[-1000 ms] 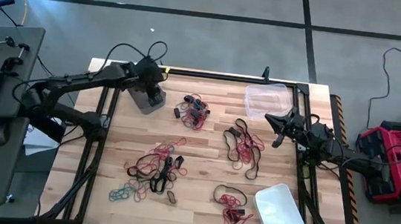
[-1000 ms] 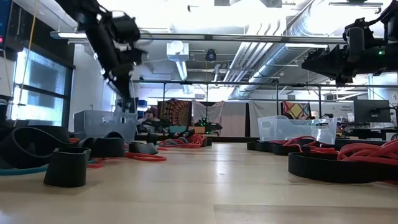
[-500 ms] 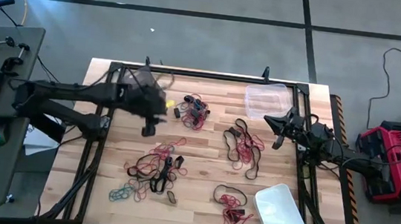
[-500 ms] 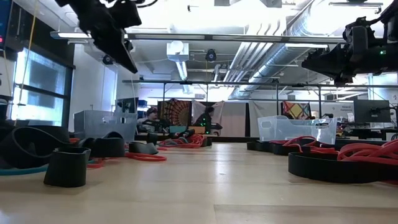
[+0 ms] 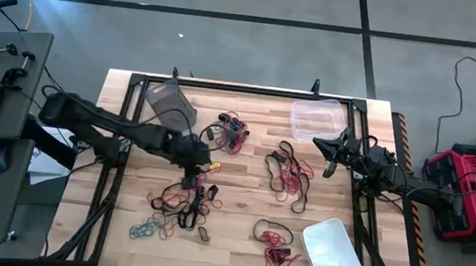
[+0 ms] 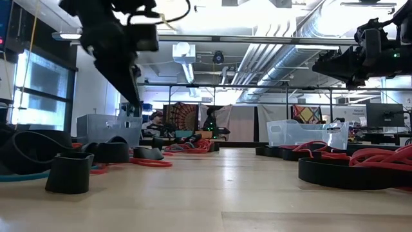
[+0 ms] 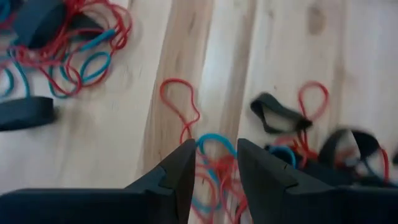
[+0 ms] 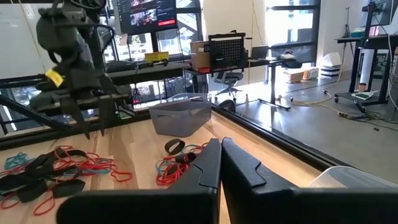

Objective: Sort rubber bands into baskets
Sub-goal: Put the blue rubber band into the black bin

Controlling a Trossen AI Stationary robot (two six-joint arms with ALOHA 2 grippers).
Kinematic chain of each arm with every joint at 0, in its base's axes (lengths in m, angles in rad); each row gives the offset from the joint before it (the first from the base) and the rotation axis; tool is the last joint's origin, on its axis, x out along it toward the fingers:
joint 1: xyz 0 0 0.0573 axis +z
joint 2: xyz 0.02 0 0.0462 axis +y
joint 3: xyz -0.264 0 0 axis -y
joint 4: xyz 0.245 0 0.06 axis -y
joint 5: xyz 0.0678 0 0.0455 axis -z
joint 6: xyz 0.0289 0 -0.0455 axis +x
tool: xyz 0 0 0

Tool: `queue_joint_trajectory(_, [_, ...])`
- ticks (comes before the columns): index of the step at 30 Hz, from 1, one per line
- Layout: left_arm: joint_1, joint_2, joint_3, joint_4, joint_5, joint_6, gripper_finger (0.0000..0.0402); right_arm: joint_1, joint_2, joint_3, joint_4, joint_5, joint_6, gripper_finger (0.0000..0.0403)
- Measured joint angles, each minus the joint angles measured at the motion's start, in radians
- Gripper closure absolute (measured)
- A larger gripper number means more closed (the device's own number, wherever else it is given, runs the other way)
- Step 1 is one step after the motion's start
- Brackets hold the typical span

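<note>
- Left gripper (image 5: 190,181): my fingers stand apart, empty, above the red-and-teal rubber bands (image 5: 183,196).
- Right gripper (image 5: 331,153): mine, closed, beside clear basket (image 5: 317,119).

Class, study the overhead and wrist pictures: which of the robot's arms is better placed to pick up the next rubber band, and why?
Probably the left. The left gripper is open over the rubber bands at mid-table, with a teal loop showing between its fingers. The right gripper is shut near the table's right edge.
</note>
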Motion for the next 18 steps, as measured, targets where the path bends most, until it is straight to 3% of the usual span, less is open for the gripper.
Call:
queue_joint_trajectory(7, [0.006, 0.117, 0.001, 0.067, 0.015, -0.088, 0.0284, 0.000, 0.000, 0.000, -0.001, 0.000, 0.000, 0.0402])
queue_joint_trajectory(18, [0.010, 0.232, 0.055, 0.026, 0.064, -0.119, 0.0284, 0.000, 0.000, 0.000, -0.008, 0.000, 0.000, 0.0402])
